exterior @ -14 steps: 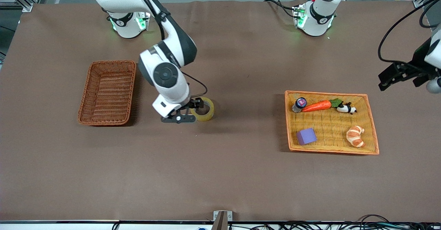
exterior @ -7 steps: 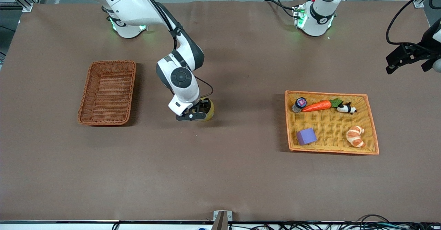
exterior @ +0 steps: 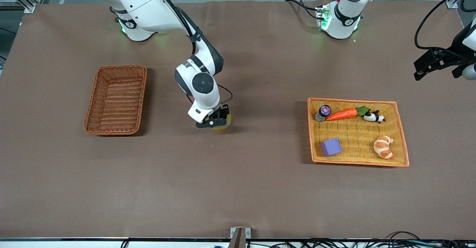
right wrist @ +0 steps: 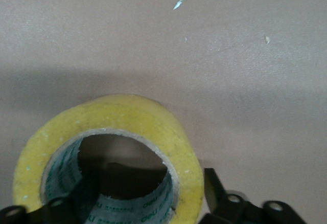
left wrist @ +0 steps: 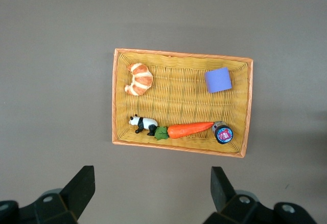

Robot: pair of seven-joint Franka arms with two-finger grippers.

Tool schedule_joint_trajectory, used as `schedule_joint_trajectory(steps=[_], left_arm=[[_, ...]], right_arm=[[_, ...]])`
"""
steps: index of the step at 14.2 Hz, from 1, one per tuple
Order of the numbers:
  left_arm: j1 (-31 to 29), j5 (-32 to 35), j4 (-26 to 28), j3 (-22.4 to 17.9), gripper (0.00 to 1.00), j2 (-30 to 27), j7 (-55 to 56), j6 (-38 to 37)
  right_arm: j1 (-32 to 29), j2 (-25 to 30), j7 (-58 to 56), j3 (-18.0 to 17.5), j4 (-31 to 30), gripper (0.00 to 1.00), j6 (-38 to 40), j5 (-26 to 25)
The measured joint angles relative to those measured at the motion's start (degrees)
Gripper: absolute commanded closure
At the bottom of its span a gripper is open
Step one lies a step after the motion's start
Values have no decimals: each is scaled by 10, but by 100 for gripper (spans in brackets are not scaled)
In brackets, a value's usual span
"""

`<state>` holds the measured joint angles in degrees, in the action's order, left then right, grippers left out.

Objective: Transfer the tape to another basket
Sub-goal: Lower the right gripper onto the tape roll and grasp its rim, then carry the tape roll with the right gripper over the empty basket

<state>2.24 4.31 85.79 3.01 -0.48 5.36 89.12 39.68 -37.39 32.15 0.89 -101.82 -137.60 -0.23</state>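
Note:
The tape (exterior: 226, 124) lies flat on the brown table, between the two baskets. It fills the right wrist view (right wrist: 153, 116) as a yellow ring with a grey core. My right gripper (exterior: 216, 122) is down on it and open. One finger is inside the ring's hole and the other finger (right wrist: 213, 185) is just outside the yellow wall. The reddish-brown basket (exterior: 116, 99) stands empty toward the right arm's end of the table. My left gripper (exterior: 424, 69) waits open and empty, high over the left arm's end of the table; it also shows in the left wrist view (left wrist: 150, 183).
A wider orange-yellow tray (exterior: 357, 132) holds a purple cube (exterior: 330, 147), a croissant (exterior: 383, 147), a carrot (exterior: 342, 114), a toy panda (exterior: 373, 117) and a small jar (exterior: 323, 111). The left wrist view looks down on this tray (left wrist: 179, 101).
My right gripper has come down and shifted toward the left arm's end, so it now covers most of the tape. My left gripper has risen and shifted slightly.

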Motion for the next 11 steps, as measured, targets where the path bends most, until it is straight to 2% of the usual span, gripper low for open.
schedule_joint_trajectory(steps=[1,3,4,8,11], left_arm=[[0,0,0,0,0,0,-6,0],[0,0,0,0,0,0,-10,0],[0,0,0,0,0,0,-10,0],[0,0,2,0,0,0,-10,0],[1,0,3,2,0,1,-10,0]], right_arm=[[0,-1,0,2,0,52,0,0],[0,-4,2,4,0,90,0,0],[0,-5,12,4,0,100,1,0],[-1,-5,60,5,7,100,26,0],[-12,5,69,10,53,100,128,0]])
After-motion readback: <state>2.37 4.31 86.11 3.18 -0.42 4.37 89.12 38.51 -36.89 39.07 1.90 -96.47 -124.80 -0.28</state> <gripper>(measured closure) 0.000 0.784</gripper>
